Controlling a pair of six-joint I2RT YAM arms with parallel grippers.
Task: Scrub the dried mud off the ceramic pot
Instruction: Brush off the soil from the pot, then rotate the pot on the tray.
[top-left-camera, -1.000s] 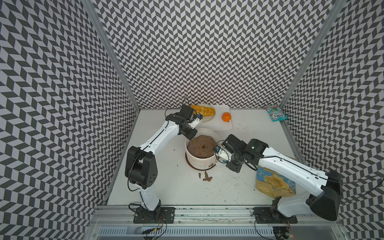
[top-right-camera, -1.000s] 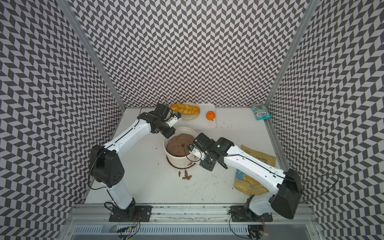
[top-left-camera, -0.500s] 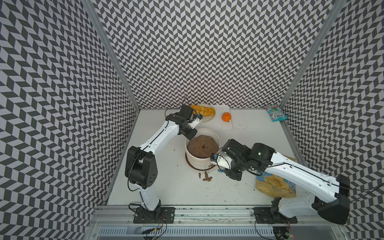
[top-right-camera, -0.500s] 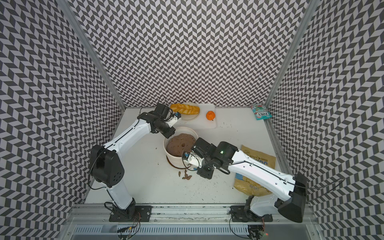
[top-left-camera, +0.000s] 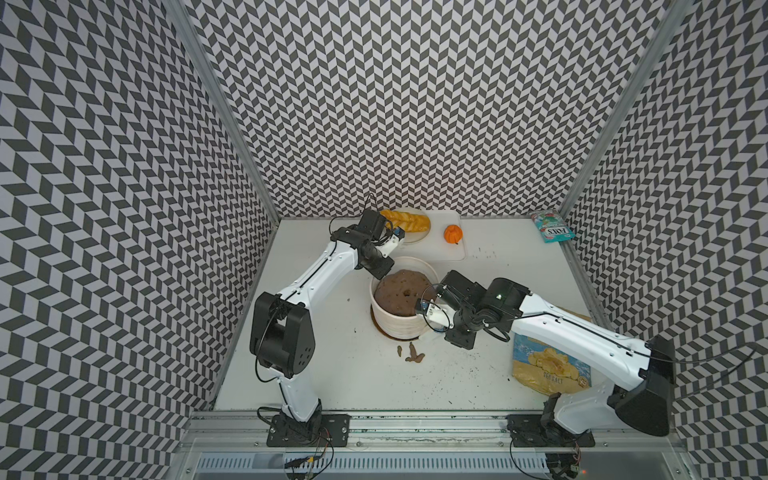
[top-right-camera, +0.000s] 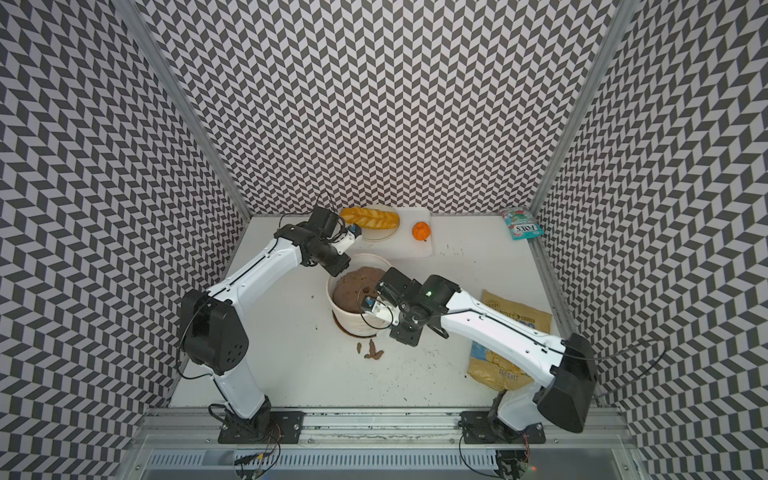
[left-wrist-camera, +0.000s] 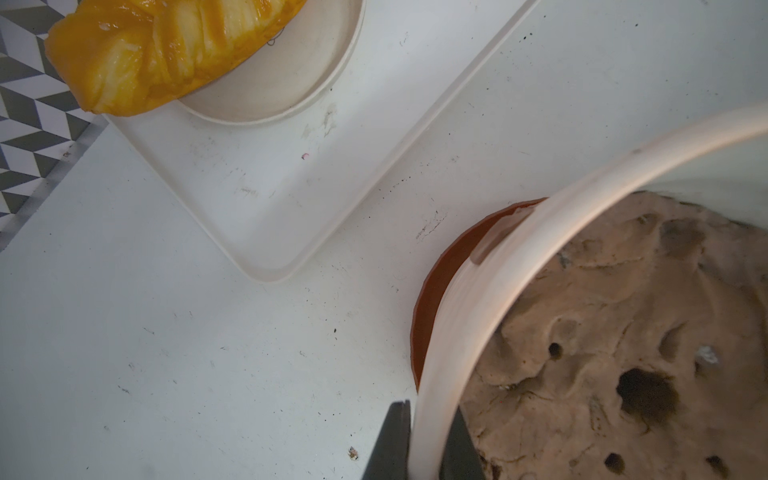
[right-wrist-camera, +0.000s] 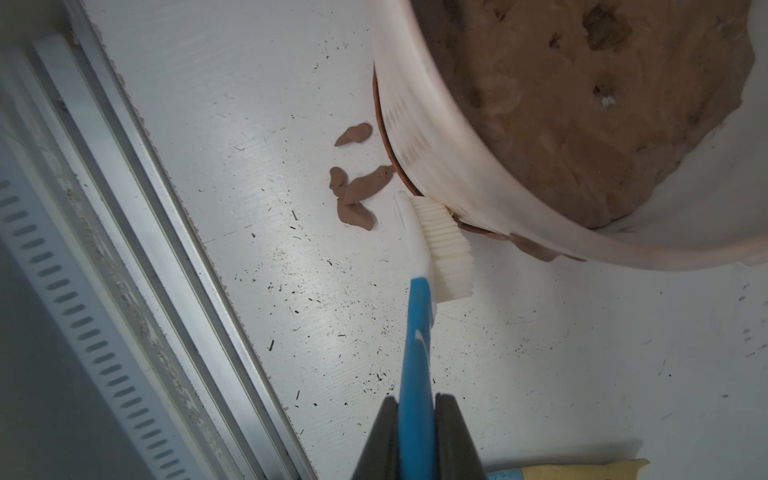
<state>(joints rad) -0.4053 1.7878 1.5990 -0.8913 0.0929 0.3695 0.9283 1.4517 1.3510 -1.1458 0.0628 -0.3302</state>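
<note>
The ceramic pot (top-left-camera: 401, 328) (top-right-camera: 357, 324) is white and ribbed, and stands mid-table on a brown saucer (left-wrist-camera: 428, 299). My left gripper (left-wrist-camera: 428, 411) (top-left-camera: 380, 270) is shut on its far rim (left-wrist-camera: 478, 282), one finger outside and one inside. My right gripper (right-wrist-camera: 417, 399) (top-left-camera: 451, 332) is shut on a brush's blue handle (right-wrist-camera: 417, 332). The white bristles (right-wrist-camera: 444, 245) press against the pot's lower wall at the saucer edge. Flakes of dried mud (right-wrist-camera: 357, 191) (top-left-camera: 413, 353) (top-right-camera: 372, 351) lie on the table before the pot. One blotch (right-wrist-camera: 534, 249) clings low on the wall.
Brown soil (top-left-camera: 401, 293) fills the pot. Behind it a white board (top-left-camera: 440, 245) carries a plate with bread (top-left-camera: 409, 222) and an orange fruit (top-left-camera: 453, 234). A chip bag (top-left-camera: 548, 365) lies under my right arm and a teal packet (top-left-camera: 552, 226) at the back right. A metal rail (right-wrist-camera: 124, 249) edges the front.
My right gripper swept the brush forward along the pot's lower wall, then drew back a little toward its right side. The left arm and the pot stayed still.
</note>
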